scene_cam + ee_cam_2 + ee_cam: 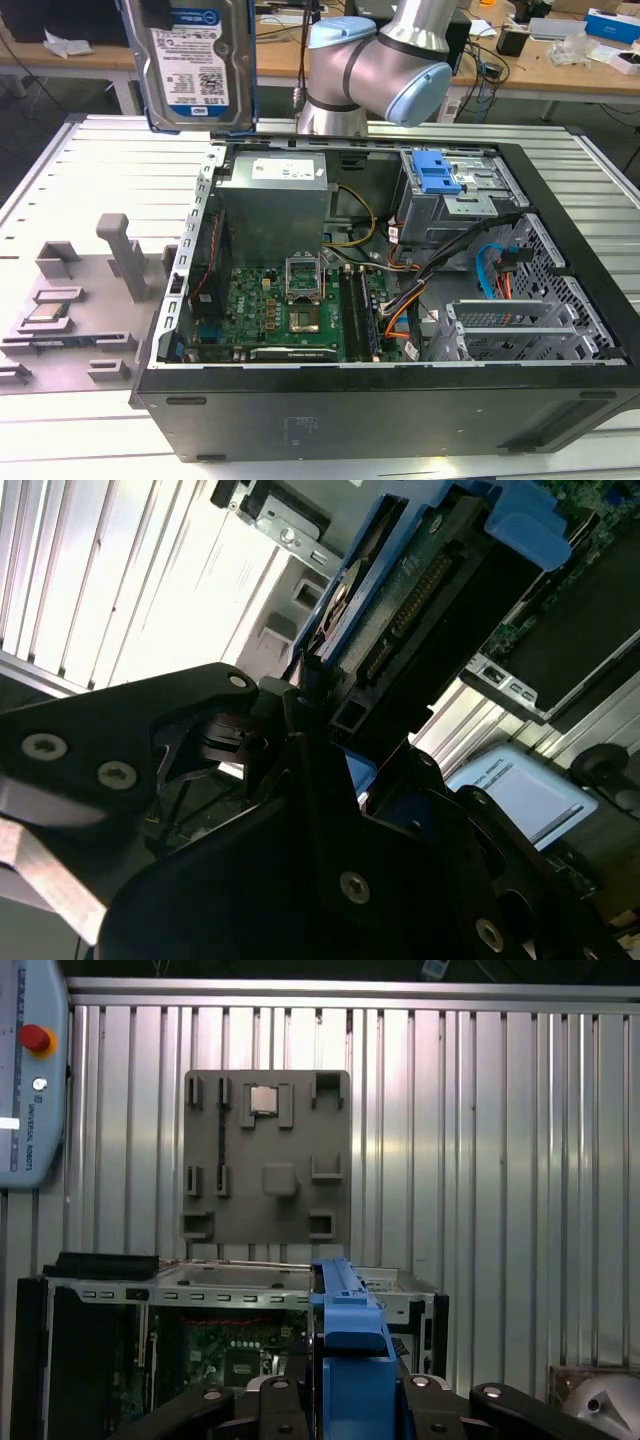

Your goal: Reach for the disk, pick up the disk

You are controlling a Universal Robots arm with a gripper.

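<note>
Exterior view: disk [195, 60] hangs upright, label toward the cam, above the far corner of the open PC case [400, 400], well clear of its rim. Second wrist view: gripper [305, 705] clamped on the disk's blue caddy edge, black fingers [320, 780] pressed against it, connector side showing. We judge pick-up done.

Handling, our est.:
- rigid metal body, fairly heavy for its size, shock-sensitive
- caddy plastic smooth, may flex
- best hold is across the caddy's side rails, not the label or circuit side

Grey fixture plate [70, 310] lies beside the case.
</note>
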